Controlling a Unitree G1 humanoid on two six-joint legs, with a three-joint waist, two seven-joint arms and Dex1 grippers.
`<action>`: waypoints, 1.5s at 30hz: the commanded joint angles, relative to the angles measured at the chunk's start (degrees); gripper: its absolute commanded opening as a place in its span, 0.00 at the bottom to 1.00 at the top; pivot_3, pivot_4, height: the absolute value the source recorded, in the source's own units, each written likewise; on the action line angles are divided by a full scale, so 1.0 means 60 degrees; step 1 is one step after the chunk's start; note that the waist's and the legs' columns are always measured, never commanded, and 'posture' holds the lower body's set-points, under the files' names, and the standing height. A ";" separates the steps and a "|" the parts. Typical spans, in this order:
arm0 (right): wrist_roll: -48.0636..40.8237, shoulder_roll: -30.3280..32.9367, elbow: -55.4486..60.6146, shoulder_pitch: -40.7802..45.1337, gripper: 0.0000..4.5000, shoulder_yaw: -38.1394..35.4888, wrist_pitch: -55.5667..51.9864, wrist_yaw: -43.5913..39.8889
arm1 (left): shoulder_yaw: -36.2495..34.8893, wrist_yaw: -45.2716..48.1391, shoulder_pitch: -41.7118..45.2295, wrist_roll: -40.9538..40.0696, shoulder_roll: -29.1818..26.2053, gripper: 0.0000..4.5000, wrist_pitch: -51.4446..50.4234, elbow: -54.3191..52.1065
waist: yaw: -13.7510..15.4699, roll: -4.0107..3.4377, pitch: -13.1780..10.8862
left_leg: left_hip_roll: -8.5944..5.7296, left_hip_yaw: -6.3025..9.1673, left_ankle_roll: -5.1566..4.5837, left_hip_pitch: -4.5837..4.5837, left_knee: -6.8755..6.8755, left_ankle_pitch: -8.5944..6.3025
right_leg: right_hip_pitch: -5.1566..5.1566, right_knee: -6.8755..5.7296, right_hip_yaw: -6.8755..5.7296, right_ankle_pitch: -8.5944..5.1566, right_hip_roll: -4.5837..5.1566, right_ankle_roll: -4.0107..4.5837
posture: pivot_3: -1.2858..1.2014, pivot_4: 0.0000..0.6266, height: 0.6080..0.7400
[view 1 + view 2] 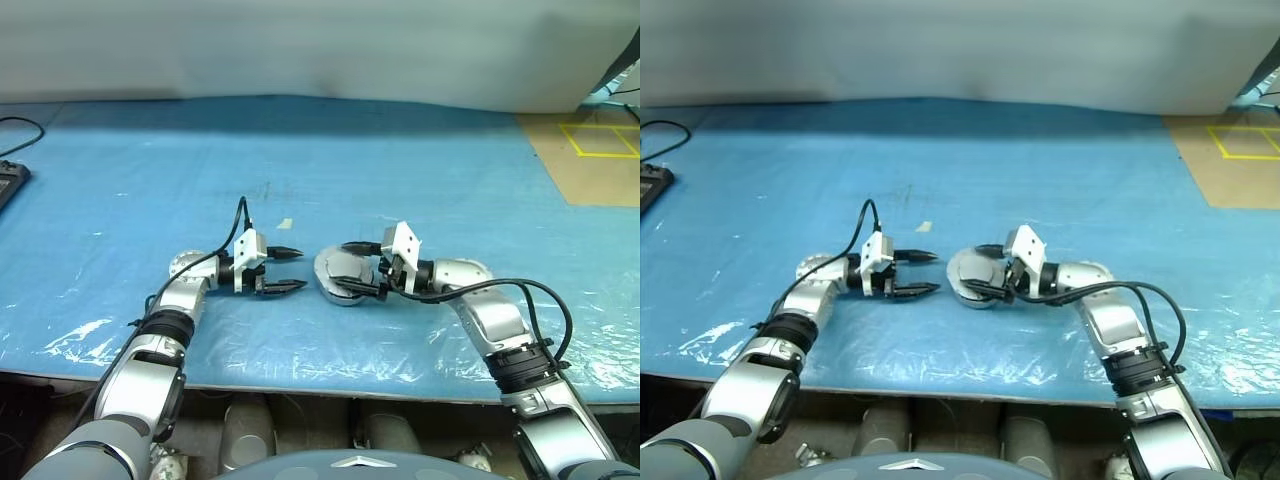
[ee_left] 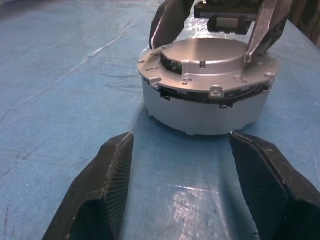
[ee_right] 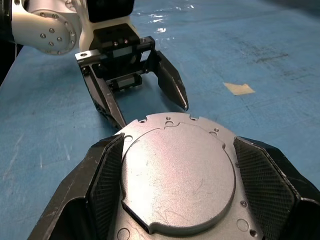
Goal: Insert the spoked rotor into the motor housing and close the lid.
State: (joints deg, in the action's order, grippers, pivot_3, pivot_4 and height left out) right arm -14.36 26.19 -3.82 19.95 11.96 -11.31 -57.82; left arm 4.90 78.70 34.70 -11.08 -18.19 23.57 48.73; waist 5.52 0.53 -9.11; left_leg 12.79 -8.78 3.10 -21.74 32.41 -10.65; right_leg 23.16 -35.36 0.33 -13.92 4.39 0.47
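The motor housing is a round silver can standing on the blue mat, seen close up in the left wrist view. A silver lid lies flat on top of it. The spoked rotor is hidden. My right gripper reaches in from the right, open, with one finger on each side of the lid's raised disc. My left gripper faces the housing from the left, a short way off, open with nothing between its fingers.
A blue plastic-covered mat covers the table. A small scrap of tape lies just behind the grippers. A dark device and cable sit at the far left. A brown patch of the table top with yellow tape is at the far right.
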 commanded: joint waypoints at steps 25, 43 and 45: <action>0.0029 0.0574 0.0679 0.0464 0.66 -0.0069 -0.0566 -0.0701 | -0.0024 -0.0041 -0.0082 0.0007 -0.0047 0.71 0.0030 -0.0345 | 0.0008 0.0000 0.0000 | 0.0002 0.0000 -0.0001 -0.0003 -0.0002 0.0000 | 0.0002 0.0001 -0.0002 -0.0001 -0.0001 0.0001 | 0.52 0.24 1.00; 0.0871 0.0536 -0.0422 0.0337 0.66 0.0325 0.0091 -0.0665 | -0.0041 -0.0095 -0.0162 0.0040 -0.0100 0.71 0.0040 -0.0361 | -0.0001 0.0000 0.0000 | 0.0001 0.0000 -0.0001 0.0002 0.0002 0.0000 | 0.0001 -0.0002 0.0001 -0.0007 0.0000 0.0012 | 0.52 0.24 1.00; 0.0951 0.0554 -0.0518 0.0367 0.66 0.0378 0.0171 -0.0667 | -0.0042 -0.0094 -0.0165 0.0041 -0.0095 0.71 0.0044 -0.0357 | -0.0002 0.0000 0.0000 | 0.0002 0.0000 -0.0001 0.0002 0.0002 0.0000 | 0.0000 -0.0002 0.0001 -0.0007 0.0000 0.0012 | 0.52 0.24 1.00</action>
State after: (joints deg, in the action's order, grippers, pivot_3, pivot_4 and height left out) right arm -10.49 28.89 -5.35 22.34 13.08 -10.27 -61.68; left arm 4.93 78.21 33.74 -10.61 -18.33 23.37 48.23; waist 5.50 0.53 -9.11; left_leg 12.79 -8.78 3.10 -21.72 32.43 -10.65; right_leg 23.15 -35.37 0.33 -13.97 4.38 0.54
